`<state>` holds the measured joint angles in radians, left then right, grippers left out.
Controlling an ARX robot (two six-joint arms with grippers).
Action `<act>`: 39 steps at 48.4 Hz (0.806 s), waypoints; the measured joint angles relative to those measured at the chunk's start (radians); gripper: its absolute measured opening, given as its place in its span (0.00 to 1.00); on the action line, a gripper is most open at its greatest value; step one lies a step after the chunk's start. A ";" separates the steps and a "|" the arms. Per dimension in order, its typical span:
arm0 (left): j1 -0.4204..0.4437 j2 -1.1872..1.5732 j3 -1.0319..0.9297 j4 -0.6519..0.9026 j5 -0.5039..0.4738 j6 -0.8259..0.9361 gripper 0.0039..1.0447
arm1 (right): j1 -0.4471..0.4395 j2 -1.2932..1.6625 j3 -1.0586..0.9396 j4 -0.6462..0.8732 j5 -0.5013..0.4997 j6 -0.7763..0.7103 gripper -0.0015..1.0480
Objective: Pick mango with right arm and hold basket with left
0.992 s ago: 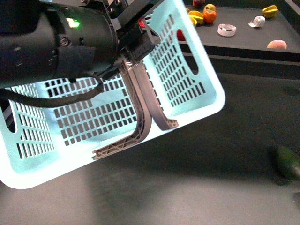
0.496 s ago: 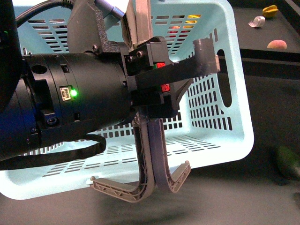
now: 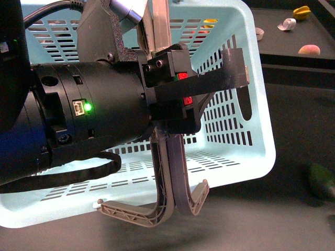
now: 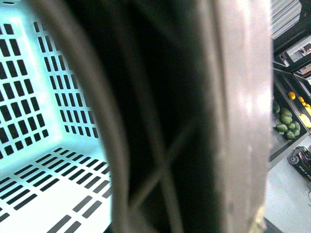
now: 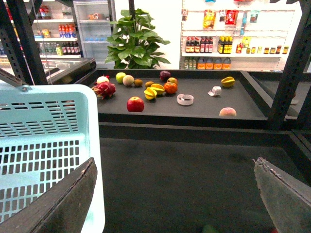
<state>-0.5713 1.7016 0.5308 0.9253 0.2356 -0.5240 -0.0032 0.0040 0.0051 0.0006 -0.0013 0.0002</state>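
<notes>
The light-blue basket (image 3: pixel 256 130) hangs tilted in the front view, filling its left and middle. My left gripper (image 3: pixel 175 97) is shut on its light-blue rim. In the left wrist view the gripper's own finger (image 4: pixel 238 116) fills the picture, with the basket's slotted inside (image 4: pixel 34 121) beside it. My right gripper (image 5: pixel 175 199) is open over the dark table with nothing between its fingers (image 5: pixel 53 204), and the basket's corner (image 5: pixel 48 131) is beside one finger. The mango is at the right edge of the front view.
The dark green oblong mango (image 3: pixel 320 180) lies on the table at the right. A raised shelf (image 5: pixel 194 109) behind holds a red apple (image 5: pixel 135 104), yellow starfruit (image 5: pixel 227 81), a peach (image 5: pixel 227 111) and other fruit. Black rack posts (image 5: pixel 286 73) stand at the sides.
The left arm has swung the basket from a flat tilt to a more upright hang, its open side turned toward the camera. In the last half second it shifted slightly left.
</notes>
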 joint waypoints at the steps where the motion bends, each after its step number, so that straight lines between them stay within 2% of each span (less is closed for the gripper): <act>1: 0.000 0.000 0.000 0.000 0.000 0.000 0.15 | 0.000 0.000 0.000 0.000 0.000 0.000 0.92; 19: 0.000 0.000 0.000 0.000 0.002 0.000 0.15 | 0.005 0.003 0.000 -0.002 0.018 0.003 0.92; 21: 0.000 0.000 0.000 0.000 0.001 0.000 0.15 | 0.039 0.027 0.007 -0.011 0.135 0.047 0.92; 22: 0.000 0.000 0.000 0.000 0.000 0.002 0.15 | 0.079 0.079 0.018 -0.003 0.283 0.103 0.92; 23: 0.000 0.000 0.000 0.000 0.001 0.002 0.15 | 0.090 0.109 0.023 0.007 0.348 0.130 0.92; 25: 0.000 0.000 0.000 0.000 0.002 -0.003 0.15 | 0.071 0.228 0.035 0.059 0.495 0.208 0.92; 26: 0.000 0.000 0.000 0.000 0.000 0.002 0.15 | 0.048 0.271 0.039 0.085 0.504 0.231 0.92; 30: 0.000 0.000 0.000 0.000 0.000 0.002 0.15 | -0.087 0.480 0.065 0.235 0.414 0.247 0.92; 35: 0.000 0.001 0.000 0.000 0.003 0.002 0.15 | -0.272 0.817 0.150 0.445 0.162 0.166 0.92; 39: 0.000 0.001 0.000 0.000 0.003 0.001 0.15 | -0.365 1.028 0.208 0.550 0.045 0.080 0.92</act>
<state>-0.5716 1.7027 0.5312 0.9253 0.2390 -0.5232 -0.3683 1.0325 0.2134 0.5510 0.0437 0.0807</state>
